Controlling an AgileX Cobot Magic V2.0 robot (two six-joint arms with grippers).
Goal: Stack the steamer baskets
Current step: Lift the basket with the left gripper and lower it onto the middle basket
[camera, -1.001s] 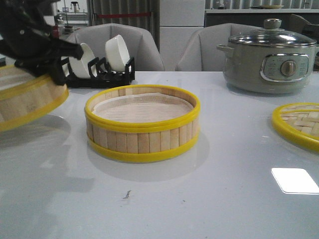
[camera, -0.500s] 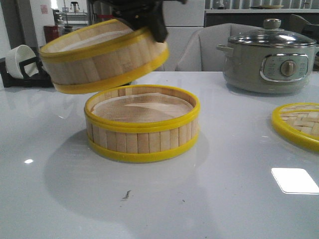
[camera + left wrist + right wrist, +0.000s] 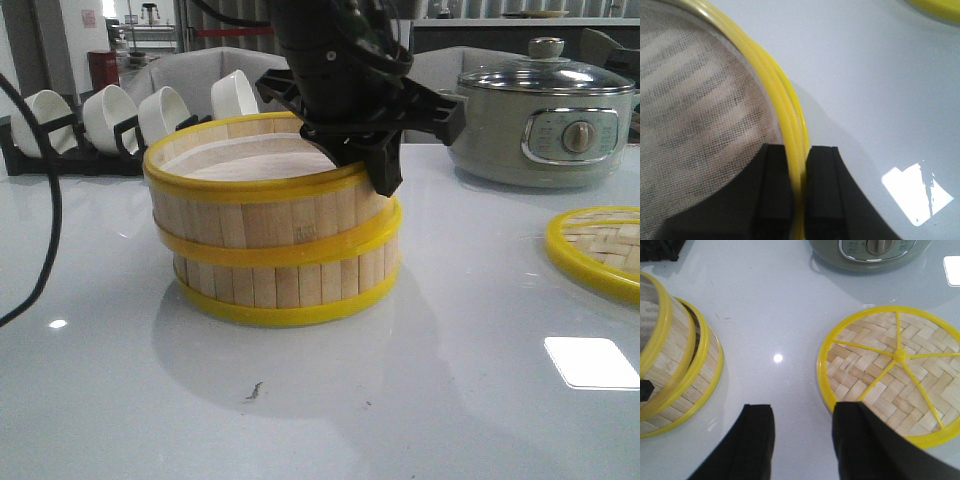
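I see the upper basket [image 3: 255, 205] sitting on the lower basket [image 3: 285, 285] at mid-table [image 3: 450, 400], a little off-centre toward my left, so the lower rim pokes out on the right. My left claw [image 3: 799, 192] is clamped on the upper basket's yellow rim, one finger [image 3: 775, 190] inside over the pale mesh liner [image 3: 695, 115], the other outside. In the front view the left arm [image 3: 345, 70] comes down over the stack's right front edge. My right claw [image 3: 802, 440] hangs above bare table with its fingers parted, gripping nothing, between the stack and the woven lid [image 3: 892, 372], which lies flat to the right. Behind it stands a grey pot [image 3: 540, 120]; white bowls [image 3: 105, 115] sit in a rack back left.
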